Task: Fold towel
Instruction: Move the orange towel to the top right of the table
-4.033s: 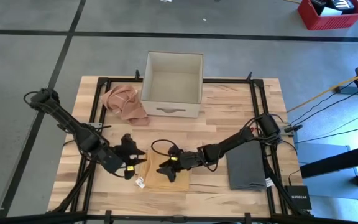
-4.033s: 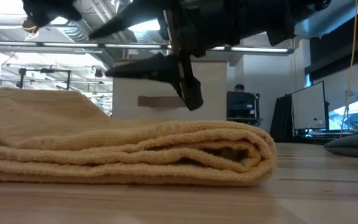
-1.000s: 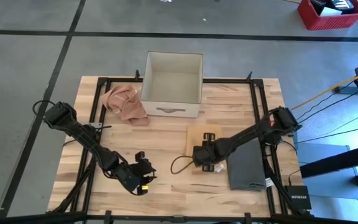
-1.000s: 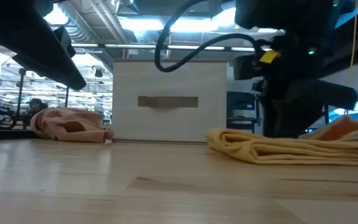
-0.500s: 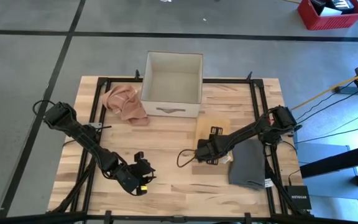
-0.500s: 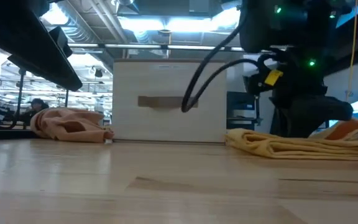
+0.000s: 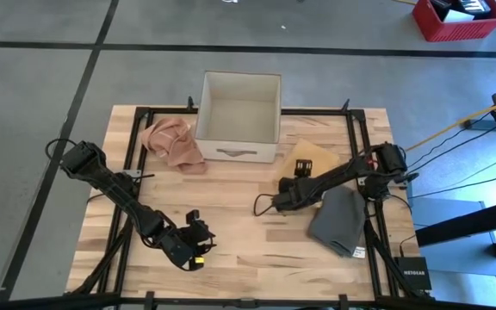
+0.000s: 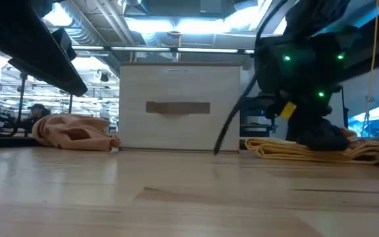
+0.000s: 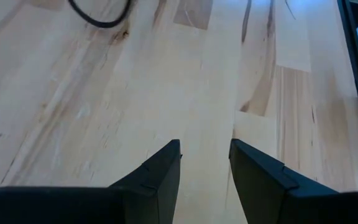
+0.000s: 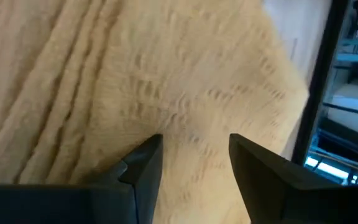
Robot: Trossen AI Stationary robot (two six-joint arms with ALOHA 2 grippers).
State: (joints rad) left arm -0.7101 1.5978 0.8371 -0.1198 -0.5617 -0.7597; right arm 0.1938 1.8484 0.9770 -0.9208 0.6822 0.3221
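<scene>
Wooden table (image 7: 231, 185), white box (image 7: 238, 116) at 12 o'clock. Folded yellow towel (image 7: 313, 158) at 2 o'clock, right hand (image 7: 302, 167) pressing on it, fingers parted. Left hand (image 7: 198, 244) at 7 o'clock, open, holding nothing.

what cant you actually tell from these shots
- Folded yellow terry towel: in the high view the right end effector covers its near part; in the low view the dark arm hides its middle.
- Open beige fabric box: its inside is hidden in the low view.
- Small tag on the folded grey towel: too small to read.
</scene>
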